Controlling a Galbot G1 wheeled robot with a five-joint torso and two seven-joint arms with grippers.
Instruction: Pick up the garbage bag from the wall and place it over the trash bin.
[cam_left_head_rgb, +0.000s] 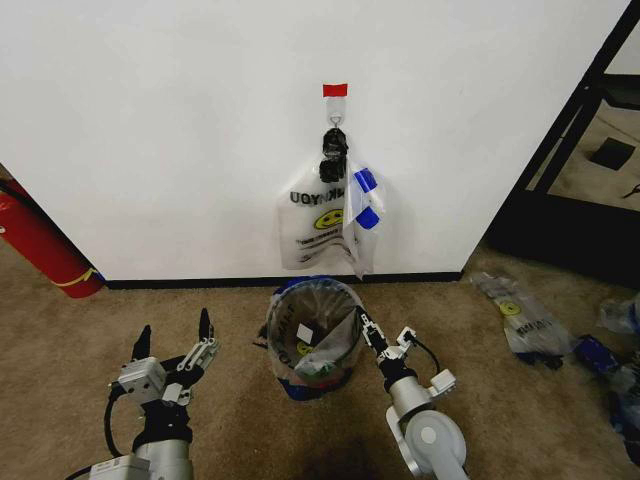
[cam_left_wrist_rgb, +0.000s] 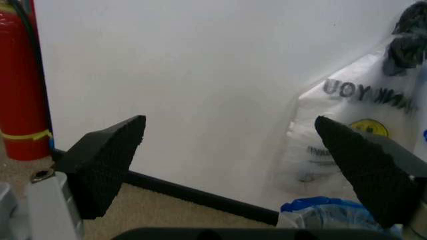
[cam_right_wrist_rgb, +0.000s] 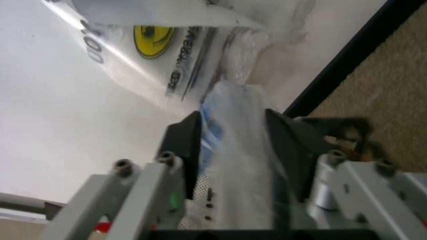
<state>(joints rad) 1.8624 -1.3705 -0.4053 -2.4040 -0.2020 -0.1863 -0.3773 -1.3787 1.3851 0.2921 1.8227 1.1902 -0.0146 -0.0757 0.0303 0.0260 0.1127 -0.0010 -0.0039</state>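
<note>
The garbage bag (cam_left_head_rgb: 325, 345), translucent with a blue rim, is draped over the small round trash bin (cam_left_head_rgb: 300, 385) on the carpet below the wall (cam_left_head_rgb: 180, 130). My right gripper (cam_left_head_rgb: 366, 326) is at the bin's right edge, opening on the bag's rim. In the right wrist view the gripper (cam_right_wrist_rgb: 233, 145) has a fold of that plastic (cam_right_wrist_rgb: 233, 175) between its pads. To the bin's left my left gripper (cam_left_head_rgb: 173, 332) stands open and holds nothing. In the left wrist view the left gripper (cam_left_wrist_rgb: 230, 125) faces the wall with its pads wide apart.
Another smiley bag (cam_left_head_rgb: 320, 215) hangs from the hook (cam_left_head_rgb: 335, 125) under a red tape strip (cam_left_head_rgb: 335, 90). A red fire extinguisher (cam_left_head_rgb: 45, 245) leans at the left. More bags (cam_left_head_rgb: 525, 315) lie on the carpet at the right. A black frame (cam_left_head_rgb: 570, 130) stands behind them.
</note>
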